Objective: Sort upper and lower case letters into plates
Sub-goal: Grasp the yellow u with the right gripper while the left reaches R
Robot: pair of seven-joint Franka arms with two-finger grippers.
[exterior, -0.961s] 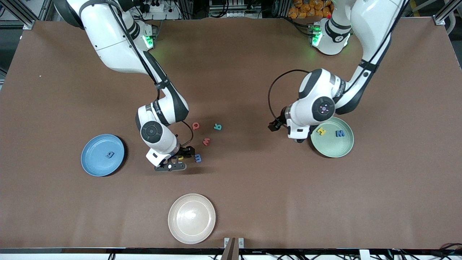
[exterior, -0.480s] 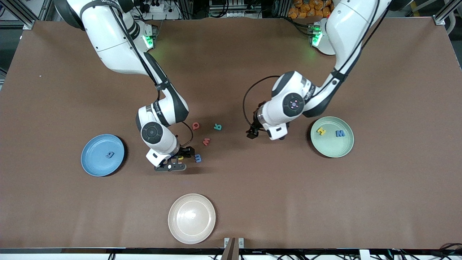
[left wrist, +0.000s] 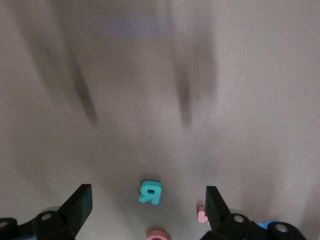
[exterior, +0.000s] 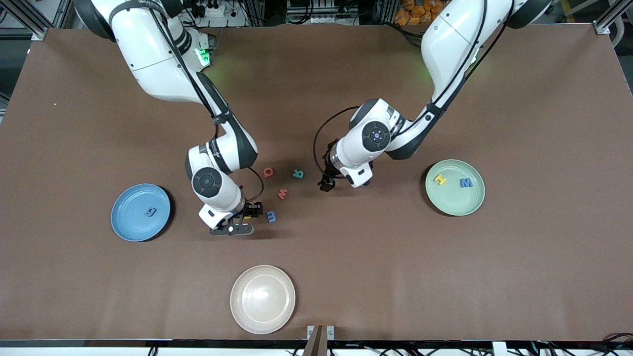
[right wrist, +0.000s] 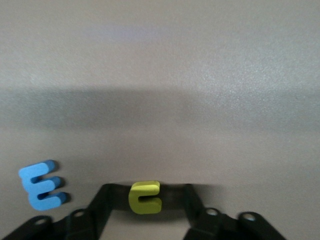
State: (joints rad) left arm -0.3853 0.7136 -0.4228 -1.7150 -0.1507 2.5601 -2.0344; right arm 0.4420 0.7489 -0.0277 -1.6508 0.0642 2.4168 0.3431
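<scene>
A cream-beige plate (exterior: 262, 298) sat empty on the brown desk (exterior: 519, 277), close to the desk's edge nearest the front camera.

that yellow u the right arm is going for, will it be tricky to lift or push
Probably light: the yellow letter is tiny beside the blue plate. It looks thick and blocky, so likely stiff, not floppy. Lying flat between the right end effector's fingers, it shouldn't roll, though a nudge could slide it.

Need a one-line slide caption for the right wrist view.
Right gripper closes on the yellow u on the table, blue m lying beside it.
</scene>
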